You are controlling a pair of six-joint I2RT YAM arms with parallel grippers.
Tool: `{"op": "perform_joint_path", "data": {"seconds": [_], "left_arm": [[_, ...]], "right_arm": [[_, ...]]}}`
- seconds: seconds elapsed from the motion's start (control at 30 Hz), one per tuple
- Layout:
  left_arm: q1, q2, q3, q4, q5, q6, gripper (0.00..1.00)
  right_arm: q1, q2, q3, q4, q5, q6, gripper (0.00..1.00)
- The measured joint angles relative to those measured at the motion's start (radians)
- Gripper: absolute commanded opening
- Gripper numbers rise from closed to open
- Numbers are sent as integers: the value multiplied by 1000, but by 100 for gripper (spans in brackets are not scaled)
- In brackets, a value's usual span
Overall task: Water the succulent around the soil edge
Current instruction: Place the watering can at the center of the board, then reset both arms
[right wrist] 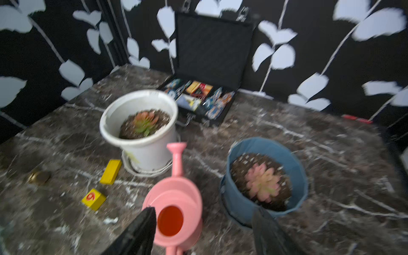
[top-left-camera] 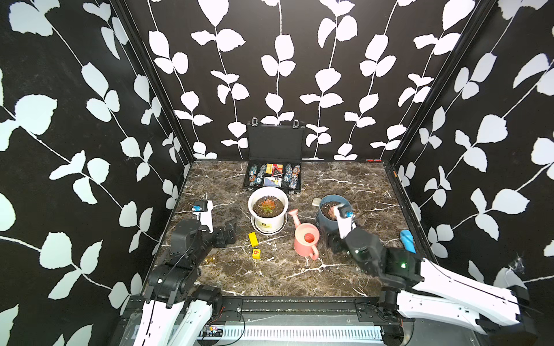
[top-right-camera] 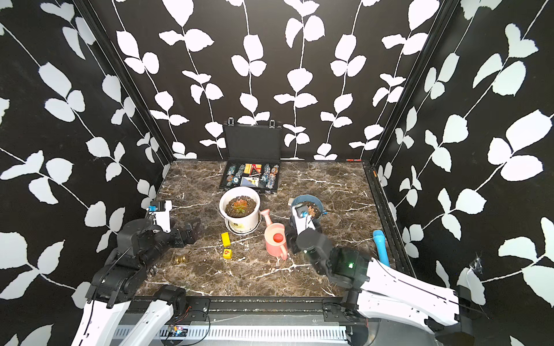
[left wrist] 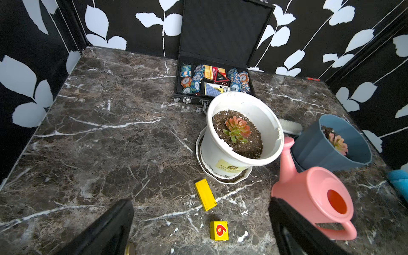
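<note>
The succulent (top-left-camera: 267, 206) (left wrist: 237, 130) (right wrist: 144, 123) sits in a white pot (top-left-camera: 251, 206) on the middle of the table, ringed by the dark soil edge (left wrist: 220, 117) (right wrist: 127, 132). A pink watering can (top-left-camera: 305, 239) (top-right-camera: 274, 239) (left wrist: 309, 194) (right wrist: 176, 198) stands upright on the table right of that pot, its spout pointing at the pot. My right gripper (right wrist: 204, 212) is open well above the table, just right of the can, with nothing between the jaws. My left gripper (top-left-camera: 231, 230) (left wrist: 202, 206) is open, well above the table left of the pot, holding nothing.
A blue-grey pot (top-left-camera: 326, 220) with a pink rosette stands right of the can, partly behind my right wrist. An open case of poker chips (top-left-camera: 274, 176) is at the back. Near the front lie a yellow block (top-left-camera: 253, 239), a yellow die (top-left-camera: 256, 253), coins (top-left-camera: 211, 259) and a blue tool (top-left-camera: 407, 241).
</note>
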Motion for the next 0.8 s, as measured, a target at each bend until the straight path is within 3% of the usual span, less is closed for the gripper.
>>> {"op": "perform_joint_path", "data": {"seconds": [0.17, 0.33, 0.5, 0.63, 0.8], "left_arm": [[0, 84, 126, 26, -78, -5, 99], [2, 240, 247, 119, -232, -4, 99], [21, 367, 235, 257, -347, -12, 99], [63, 407, 150, 384, -416, -11, 99], [189, 429, -3, 541, -486, -2, 99]], "right_arm": [[-310, 42, 110, 15, 18, -56, 86], [-589, 52, 76, 66, -16, -31, 91], [-867, 66, -4, 89, -80, 61, 94], [-1006, 107, -90, 108, -114, 139, 99], [-1074, 140, -212, 121, -109, 208, 99]]}}
